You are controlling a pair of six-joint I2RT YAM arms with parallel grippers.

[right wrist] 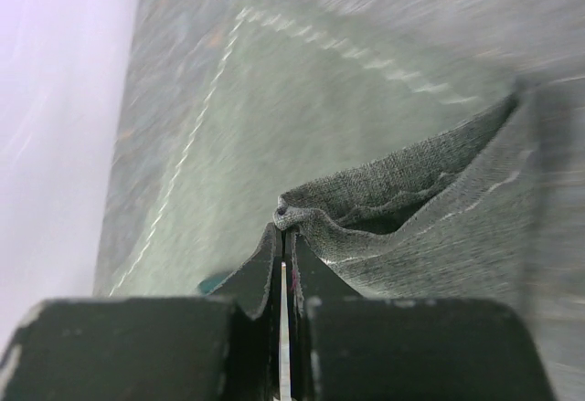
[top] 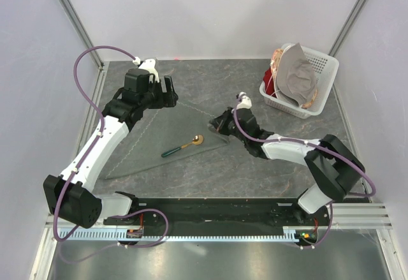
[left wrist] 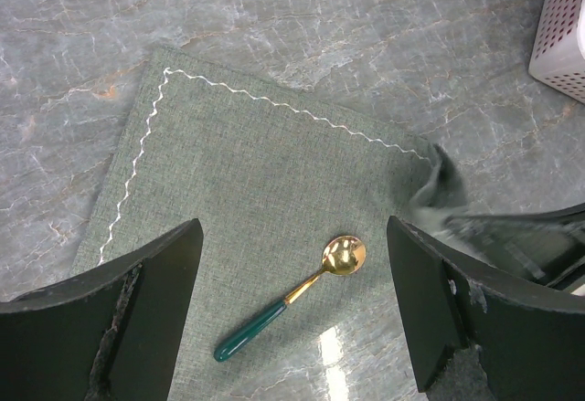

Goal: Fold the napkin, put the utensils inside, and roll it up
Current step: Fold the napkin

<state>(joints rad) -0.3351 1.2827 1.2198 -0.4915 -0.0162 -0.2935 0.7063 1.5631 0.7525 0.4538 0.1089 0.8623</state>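
Observation:
The dark grey-green napkin lies on the table as a triangle with a light zigzag hem. The spoon, with a gold bowl and a teal handle, rests on it. My right gripper is shut on the napkin's right corner and holds it a little off the table. In the right wrist view the pads pinch the bunched cloth. My left gripper is open and empty above the napkin's far corner. In the left wrist view the spoon shows between its spread fingers, and the lifted corner shows at right.
A white basket stands at the back right with a paler grey-beige cloth and red items in it. Its corner shows in the left wrist view. The table is dark marbled stone with walls on three sides.

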